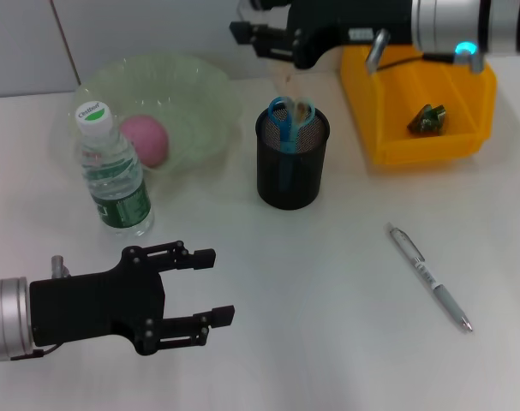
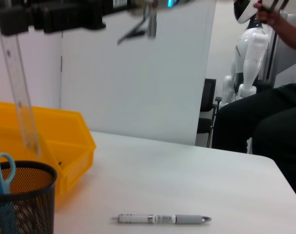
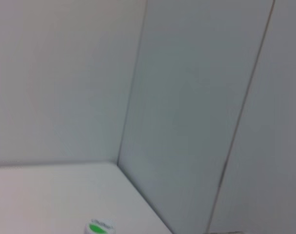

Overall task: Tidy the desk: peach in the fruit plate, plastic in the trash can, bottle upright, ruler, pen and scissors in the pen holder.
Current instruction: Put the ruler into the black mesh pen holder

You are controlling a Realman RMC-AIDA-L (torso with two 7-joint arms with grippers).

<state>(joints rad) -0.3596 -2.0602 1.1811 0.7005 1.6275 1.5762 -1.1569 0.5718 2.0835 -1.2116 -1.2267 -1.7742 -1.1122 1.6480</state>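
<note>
Clear plastic ruler point(image 2: 20, 102) hangs upright from the right gripper point(image 1: 242, 36), clamped between its fingers directly above the mesh pen holder point(image 1: 292, 161) holding blue scissors point(image 1: 283, 120), while the left gripper point(image 1: 210, 287) hovers spread open, well left of the pen point(image 1: 429, 276).

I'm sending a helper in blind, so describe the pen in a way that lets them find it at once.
Start at the yellow bin at the desk's far right. Nearer the robot from it, the pen lies flat and alone on the bare white desk. It is slim and silver-grey, the only loose item right of the black mesh pen holder.
</note>
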